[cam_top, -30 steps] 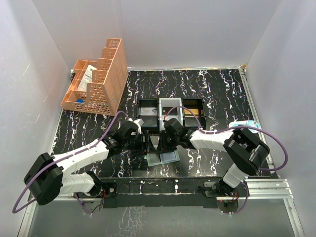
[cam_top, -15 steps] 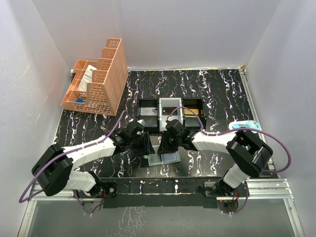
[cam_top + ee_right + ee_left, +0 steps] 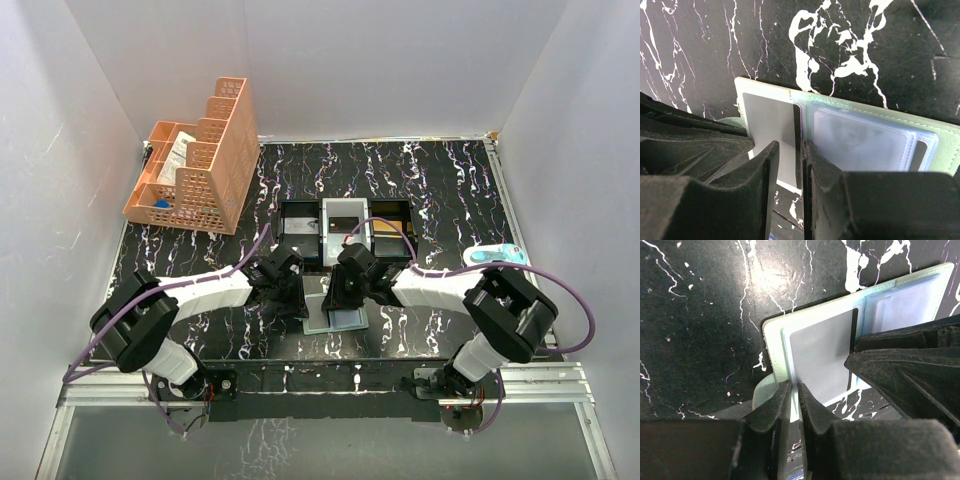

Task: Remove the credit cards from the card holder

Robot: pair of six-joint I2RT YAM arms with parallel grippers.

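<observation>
The card holder (image 3: 345,320) lies open on the black marbled table between the two arms, pale blue-grey inside (image 3: 900,305). A grey credit card (image 3: 822,355) with a dark strip along one side fills its left panel (image 3: 767,120). The right panel holds clear sleeves (image 3: 865,137). My left gripper (image 3: 795,392) is shut on the holder's thin left edge (image 3: 300,303). A grey-green flap (image 3: 762,395) pokes out beside it. My right gripper (image 3: 801,150) points down at the fold (image 3: 338,298). Its jaws are a narrow gap apart, and only the flat card and its dark strip show between them.
A black-and-white three-compartment tray (image 3: 345,212) sits just behind the holder, close to both wrists. An orange lattice organiser (image 3: 195,160) stands at the back left. A small pale blue object (image 3: 497,254) lies at the right edge. White walls enclose the table.
My left arm has come down to the card holder, and its jaws have closed on the holder's left edge. The right gripper has stayed at the fold.
</observation>
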